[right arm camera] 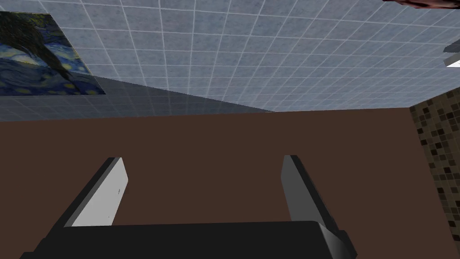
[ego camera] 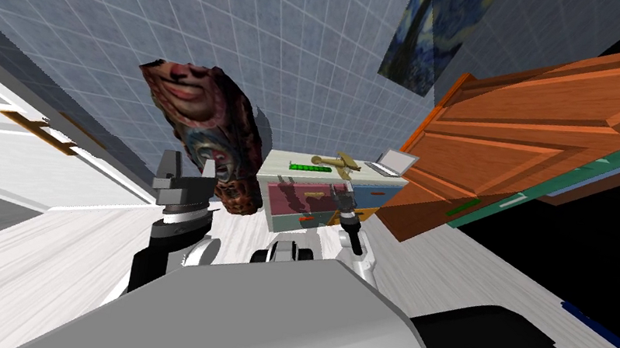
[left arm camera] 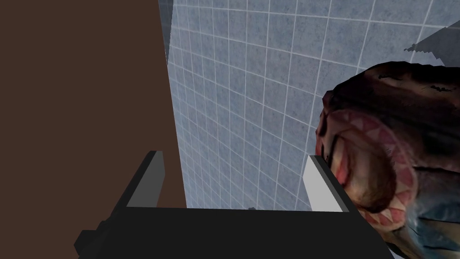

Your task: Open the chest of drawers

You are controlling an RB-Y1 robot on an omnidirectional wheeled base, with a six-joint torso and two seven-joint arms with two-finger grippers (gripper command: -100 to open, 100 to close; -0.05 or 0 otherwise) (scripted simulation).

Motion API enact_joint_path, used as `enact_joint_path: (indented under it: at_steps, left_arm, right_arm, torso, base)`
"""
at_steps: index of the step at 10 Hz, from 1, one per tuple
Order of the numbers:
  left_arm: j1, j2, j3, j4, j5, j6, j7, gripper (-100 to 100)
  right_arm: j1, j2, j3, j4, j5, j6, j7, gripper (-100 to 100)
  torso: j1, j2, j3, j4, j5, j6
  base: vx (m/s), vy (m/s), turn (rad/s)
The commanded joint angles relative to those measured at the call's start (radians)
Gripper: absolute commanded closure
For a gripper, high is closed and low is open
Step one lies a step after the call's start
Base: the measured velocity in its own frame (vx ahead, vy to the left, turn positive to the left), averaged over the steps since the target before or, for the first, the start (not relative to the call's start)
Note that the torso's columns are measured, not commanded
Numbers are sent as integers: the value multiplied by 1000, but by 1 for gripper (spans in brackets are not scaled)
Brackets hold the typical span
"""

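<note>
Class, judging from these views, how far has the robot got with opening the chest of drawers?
Done: the robot faces the pale chest with pink and blue drawer fronts. In hand: nothing; the left hand and right hand are both open and empty. Left: reach a drawer, grip it and pull; no drawer looks pulled out.

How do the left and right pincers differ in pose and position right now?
The left pincer is raised beside a dark red, bulbous, face-patterned object, which sits close to one finger; the right pincer reaches ahead, in front of the cream-topped chest of drawers with pink and blue fronts. In the head view the left looks large and near, the right small and farther. Both stand open, empty.
</note>
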Motion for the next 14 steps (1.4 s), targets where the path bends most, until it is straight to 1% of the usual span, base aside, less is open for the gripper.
enact_joint_path:
  at_steps: [1,3,4,6,7,9,10,12,13,14]
  left_arm:
    - [0,0,0,0,0,0,0,0]
    - [0,0,0,0,0,0,0,0]
    - [0,0,0,0,0,0,0,0]
    - [0,0,0,0,0,0,0,0]
    - [0,0,0,0,0,0,0,0]
    - [0,0,0,0,0,0,0,0]
    - [0,0,0,0,0,0,0,0]
    - [0,0,0,0,0,0,0,0]
    - [0,0,0,0,0,0,0,0]
    - [0,0,0,0,0,0,0,0]
  right_arm:
    - [-10,0,-15,35,39,-13,79,-100]
    - [-10,0,-15,35,39,-13,136,-100]
    - [-21,-1,-29,67,73,-21,166,-100]
    - [-21,-1,-29,67,73,-21,220,-100]
    - [-30,-3,-43,100,107,-29,251,-100]
    - [-30,-3,-43,100,107,-29,301,-100]
    - [-39,-5,-56,134,141,-35,332,-100]
    - [-39,-5,-56,134,141,-35,382,-100]
    - [-47,-6,-70,169,175,-41,416,-100]
    - [-47,-6,-70,169,175,-41,443,-100]
  torso:
    - [-2,0,0,0,-1,0]
    - [-1,0,0,0,0,0]
    - [-2,1,1,0,-1,0]
    - [0,0,0,0,0,0]
    - [-2,0,0,0,0,0]
    - [0,0,0,0,0,0]
    - [-2,1,0,0,-1,0]
    - [-1,0,0,0,0,0]
    - [-2,0,0,0,-1,0]
    - [-1,0,0,0,0,0]
  base:
    - [37,52,-12]
    - [20,41,-7]
    - [19,49,-20]
    - [23,42,-5]
    - [27,53,-20]
    - [20,45,-7]
    - [21,52,-20]
    - [19,35,-7]
    - [24,41,-23]
    - [23,47,-19]
